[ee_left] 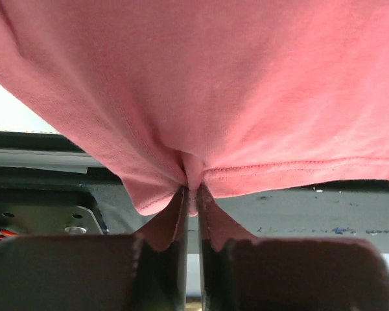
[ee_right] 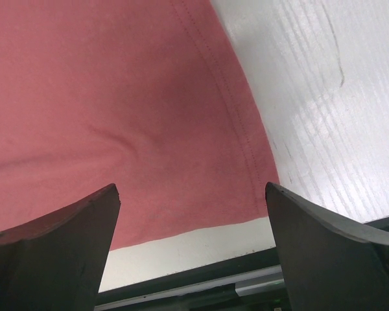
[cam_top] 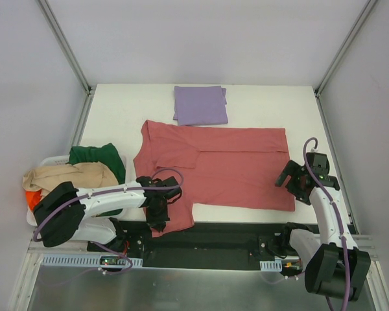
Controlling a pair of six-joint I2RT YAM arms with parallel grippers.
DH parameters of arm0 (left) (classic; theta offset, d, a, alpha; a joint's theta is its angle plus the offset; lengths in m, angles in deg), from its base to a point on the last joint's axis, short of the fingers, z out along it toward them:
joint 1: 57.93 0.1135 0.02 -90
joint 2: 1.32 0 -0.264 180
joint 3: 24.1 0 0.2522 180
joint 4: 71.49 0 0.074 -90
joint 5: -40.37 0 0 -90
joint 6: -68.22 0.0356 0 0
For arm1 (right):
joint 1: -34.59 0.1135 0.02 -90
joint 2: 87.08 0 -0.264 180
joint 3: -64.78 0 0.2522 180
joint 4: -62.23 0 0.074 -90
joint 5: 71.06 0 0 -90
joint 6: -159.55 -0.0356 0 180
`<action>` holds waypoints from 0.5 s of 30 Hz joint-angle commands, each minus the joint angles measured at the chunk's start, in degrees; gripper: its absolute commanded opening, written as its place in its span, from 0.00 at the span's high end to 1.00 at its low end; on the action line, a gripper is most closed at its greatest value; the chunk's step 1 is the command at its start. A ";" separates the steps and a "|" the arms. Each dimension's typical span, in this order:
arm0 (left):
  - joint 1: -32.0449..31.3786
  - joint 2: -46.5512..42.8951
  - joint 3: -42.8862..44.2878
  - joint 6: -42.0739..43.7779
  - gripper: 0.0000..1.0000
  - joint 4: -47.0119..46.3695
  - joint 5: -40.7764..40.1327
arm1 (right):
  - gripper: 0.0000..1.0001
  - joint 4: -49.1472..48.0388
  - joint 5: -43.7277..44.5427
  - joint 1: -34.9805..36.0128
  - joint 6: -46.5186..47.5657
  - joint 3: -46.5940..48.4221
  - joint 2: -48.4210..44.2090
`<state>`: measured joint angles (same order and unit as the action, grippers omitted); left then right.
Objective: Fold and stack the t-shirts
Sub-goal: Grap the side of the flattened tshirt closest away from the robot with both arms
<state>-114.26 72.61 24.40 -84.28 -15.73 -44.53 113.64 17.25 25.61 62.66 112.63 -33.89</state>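
Across the white table (cam_top: 266, 103), a red t-shirt (cam_top: 227, 165) laid out lengthwise left to right, just short of the folded purple t-shirt (cam_top: 200, 105) at the far side. At its near-left hem, left gripper (ee_left: 191, 191) pinched tight on cloth; over its near-right corner, right gripper (cam_top: 294, 184) spread wide, holding nothing.

White table (cam_top: 117, 110); red t-shirt (cam_top: 227, 162) across its middle; folded purple shirt (cam_top: 201, 105) at far edge
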 commanded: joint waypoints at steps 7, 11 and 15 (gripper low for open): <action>-1.32 -1.86 2.43 1.68 1.00 0.45 -1.41 | 0.04 6.64 6.00 -0.34 -8.83 -1.12 -6.42; -0.97 -2.48 5.06 3.78 1.00 1.24 -2.82 | 0.04 6.82 6.18 -1.04 -13.57 -4.20 -8.98; -0.53 -2.91 7.97 5.11 1.00 3.70 -4.84 | 0.03 7.88 5.99 -1.40 -15.95 -5.52 -9.33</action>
<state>-114.59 71.63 28.67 -81.26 -15.34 -45.93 118.69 21.99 24.89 51.79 108.19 -42.68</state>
